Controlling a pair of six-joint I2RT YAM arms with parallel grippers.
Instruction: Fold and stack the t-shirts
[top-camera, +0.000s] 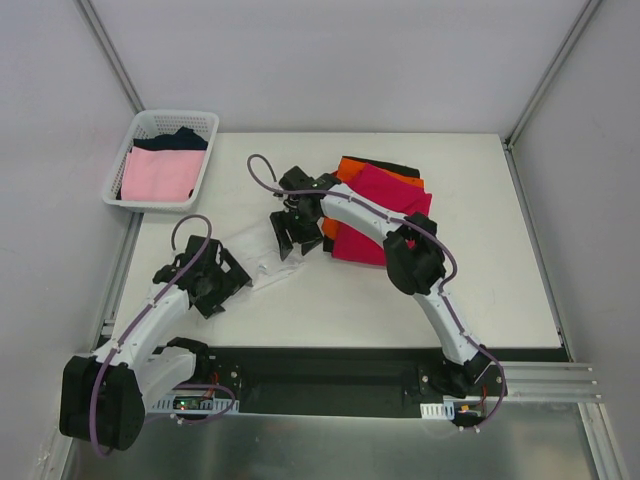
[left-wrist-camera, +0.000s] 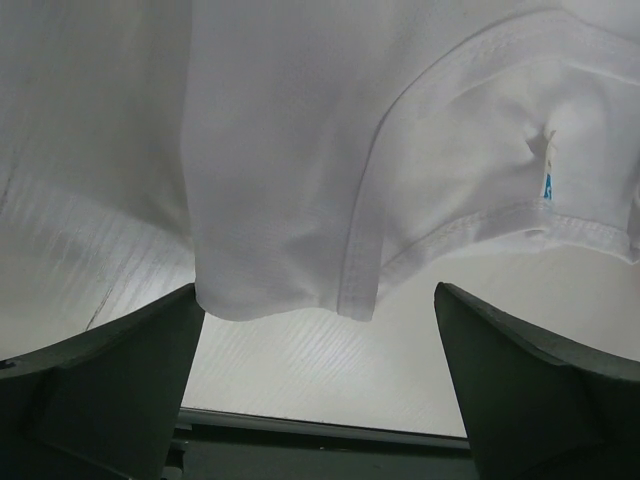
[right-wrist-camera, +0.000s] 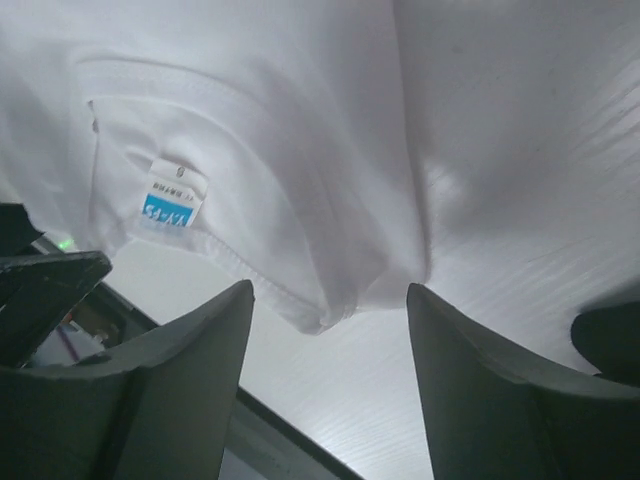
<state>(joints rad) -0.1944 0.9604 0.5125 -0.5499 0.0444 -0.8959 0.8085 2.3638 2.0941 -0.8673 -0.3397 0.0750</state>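
Both spread wide, gripping nothing: left hand (top-camera: 228, 278) at the white t-shirt's (top-camera: 252, 258) near-left end, right hand (top-camera: 290, 238) at its far-right end, cloth crumpled toward the counter's (top-camera: 340, 305) left edge.

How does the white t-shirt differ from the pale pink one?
The white t-shirt lies on the table; the pink t-shirt sits in the basket. The white t-shirt looks rumpled, while the pink t-shirt lies flat and smooth. Both are plain cloth in a single colour.
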